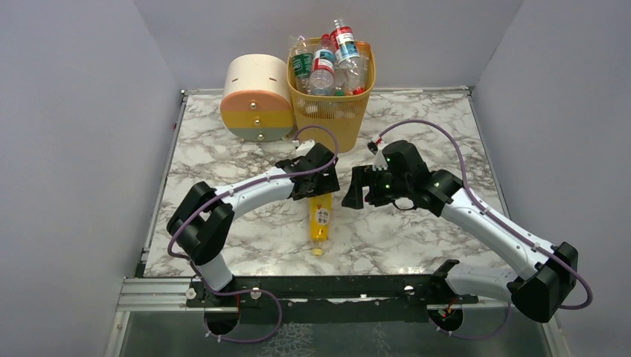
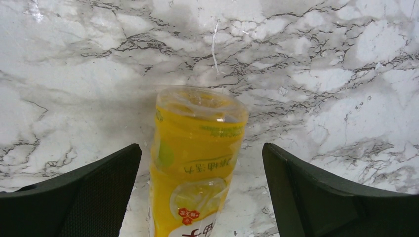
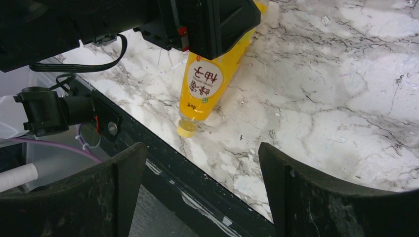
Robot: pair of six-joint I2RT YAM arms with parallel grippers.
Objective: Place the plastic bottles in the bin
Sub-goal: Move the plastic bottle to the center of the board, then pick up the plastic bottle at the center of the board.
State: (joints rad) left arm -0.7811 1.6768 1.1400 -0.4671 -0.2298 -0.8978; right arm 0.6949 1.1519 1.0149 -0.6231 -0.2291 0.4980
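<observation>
Fingers apart, the left gripper (image 2: 200, 148) is straddling the yellow bottle (image 1: 321, 221) and should be closing squarely before lifting toward the bin (image 1: 328, 111) at twelve o'clock.

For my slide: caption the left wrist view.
Open left end effector straddles a yellow bottle lying on the marble table.

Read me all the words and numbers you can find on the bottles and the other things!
"柚子": my best reading of the big orange characters on the round white label of the yellow plastic bottle; they show upside down in the right wrist view.
Smaller print on that bottle: too blurred to read.
Labels on the clear plastic bottles in the yellow-orange mesh bin: too small to read.
</observation>
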